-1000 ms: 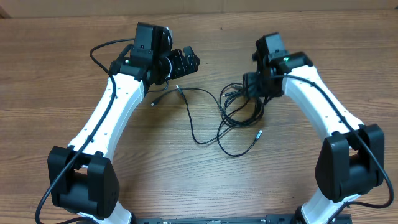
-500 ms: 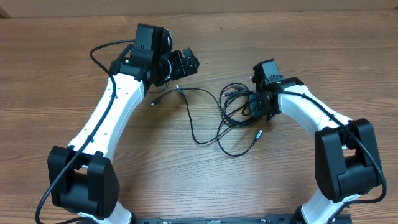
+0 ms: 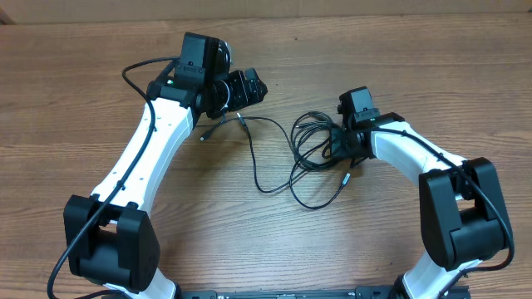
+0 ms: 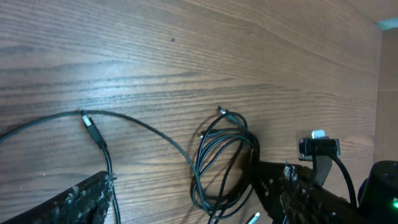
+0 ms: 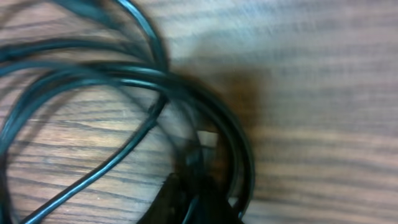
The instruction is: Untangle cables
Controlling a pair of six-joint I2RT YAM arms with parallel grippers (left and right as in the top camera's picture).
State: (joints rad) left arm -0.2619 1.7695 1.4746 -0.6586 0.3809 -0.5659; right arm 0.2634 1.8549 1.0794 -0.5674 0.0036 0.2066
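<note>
The cables [image 3: 314, 143] lie flat on the table [image 3: 58, 108], a little right of centre, mostly as a loose coil. One long cord leaves the coil leftward, its long axis across the table, and ends just below the left gripper [image 3: 253, 85]. A tail loops toward the near edge and curls back up to a plug [image 3: 345, 177] that points up and right. The right gripper [image 3: 337, 148] sits at the coil's right edge, fingers closed on several strands. The left gripper hovers with its fingers spread wide, holding nothing.
</note>
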